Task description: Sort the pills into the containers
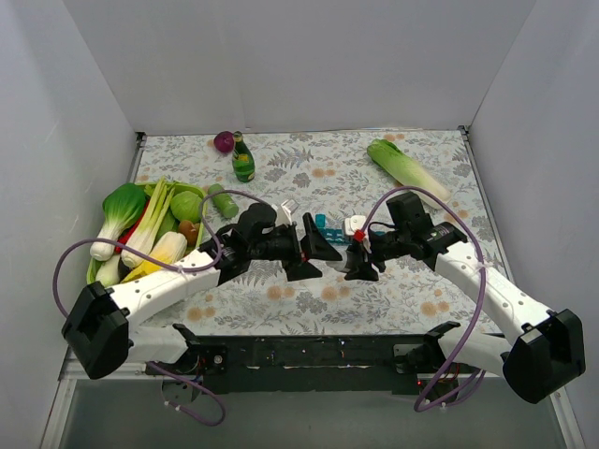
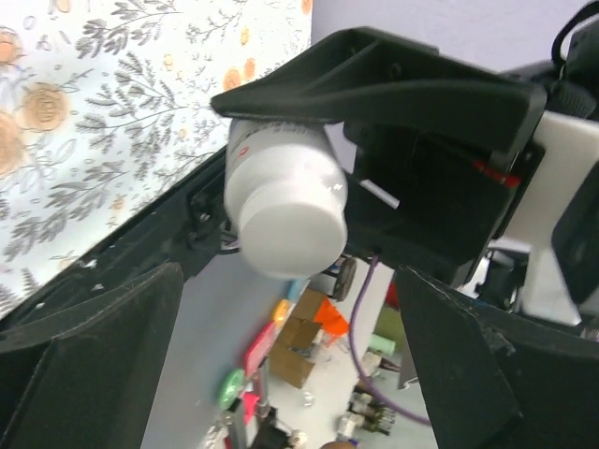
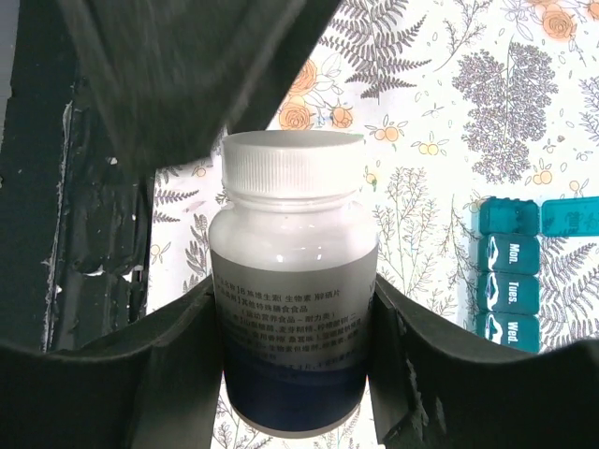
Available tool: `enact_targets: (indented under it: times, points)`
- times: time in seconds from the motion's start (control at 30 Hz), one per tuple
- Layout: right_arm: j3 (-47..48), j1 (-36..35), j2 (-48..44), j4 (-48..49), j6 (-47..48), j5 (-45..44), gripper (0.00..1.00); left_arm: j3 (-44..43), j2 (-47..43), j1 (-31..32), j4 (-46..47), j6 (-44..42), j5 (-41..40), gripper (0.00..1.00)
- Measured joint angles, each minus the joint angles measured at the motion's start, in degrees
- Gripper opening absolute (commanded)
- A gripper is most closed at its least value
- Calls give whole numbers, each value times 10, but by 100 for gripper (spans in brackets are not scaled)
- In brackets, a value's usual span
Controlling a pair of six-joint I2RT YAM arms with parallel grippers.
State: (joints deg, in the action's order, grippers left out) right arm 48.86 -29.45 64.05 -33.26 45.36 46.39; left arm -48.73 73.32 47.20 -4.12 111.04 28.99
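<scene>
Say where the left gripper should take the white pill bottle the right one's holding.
Probably its ribbed cap, squeezed across the round sides, coming end-on along its axis. The right gripper clamps the white pill bottle by its body, leaving the cap bare and facing the open left gripper.

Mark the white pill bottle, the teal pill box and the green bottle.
white pill bottle (image 3: 295,309): right wrist view, label.
teal pill box (image 3: 510,286): right wrist view, Tues lid.
green bottle (image 1: 243,165): top view, body.

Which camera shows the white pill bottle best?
Right wrist: the white pill bottle fills the frame between the jaws, cap and label visible. Left wrist shows it end-on, partly hidden; the top view shows only a small white speck.
</scene>
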Motion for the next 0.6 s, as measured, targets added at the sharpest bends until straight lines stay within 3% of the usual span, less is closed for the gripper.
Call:
enact_targets:
  times: [0.2, 0.37, 0.6]
  points:
    - [0, 2, 0, -2, 9, 23, 1, 37, -76, -31, -34, -179, 38, 98]
    - [0, 2, 1, -17, 28, 51, 2, 59, -146, -32, -56, -429, 78, 98]
    - [0, 2, 1, -40, 52, 76, 2, 141, -276, -22, -6, -762, 63, 98]
